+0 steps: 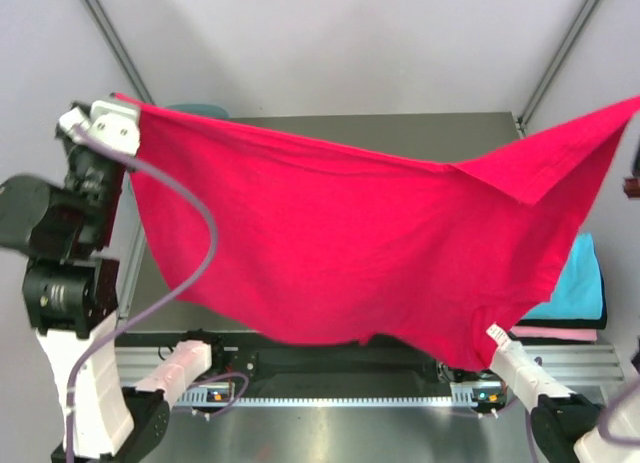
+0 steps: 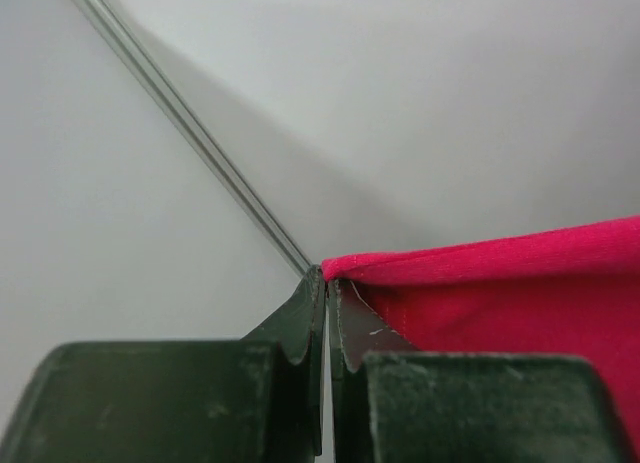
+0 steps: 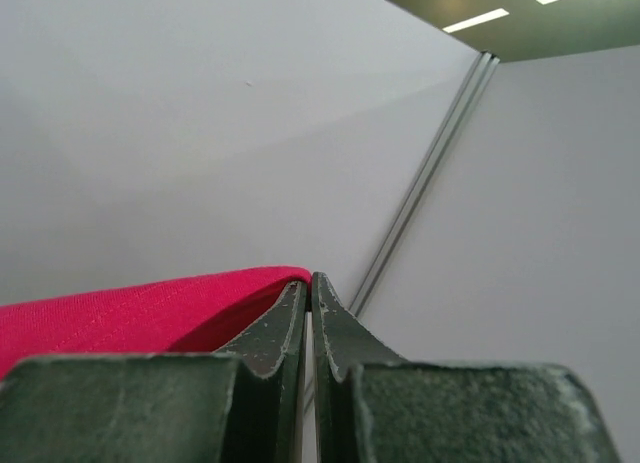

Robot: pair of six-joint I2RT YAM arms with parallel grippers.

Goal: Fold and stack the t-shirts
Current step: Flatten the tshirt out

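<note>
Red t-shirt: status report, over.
Both shut: left hand and right hand each pinch an end of the red t-shirt. It hangs spread above the table, unfolded. Nothing obstructing; cyan shirt, pink shirt stacked at right.

T-shirts, at least four: one red t-shirt [image 1: 330, 243], one cyan t-shirt [image 1: 578, 283], one pink t-shirt [image 1: 560, 334], at least one black t-shirt | robot arms, two: left arm [image 1: 70, 258], right arm [image 1: 515, 363] | grippers, two: left gripper [image 2: 327, 283], right gripper [image 3: 308, 285] | fingers [image 2: 300, 328] per gripper, two | table [image 1: 400, 133], one | slanted frame rods [image 1: 112, 38], two | purple cable [image 1: 205, 243] on left arm, one
</note>
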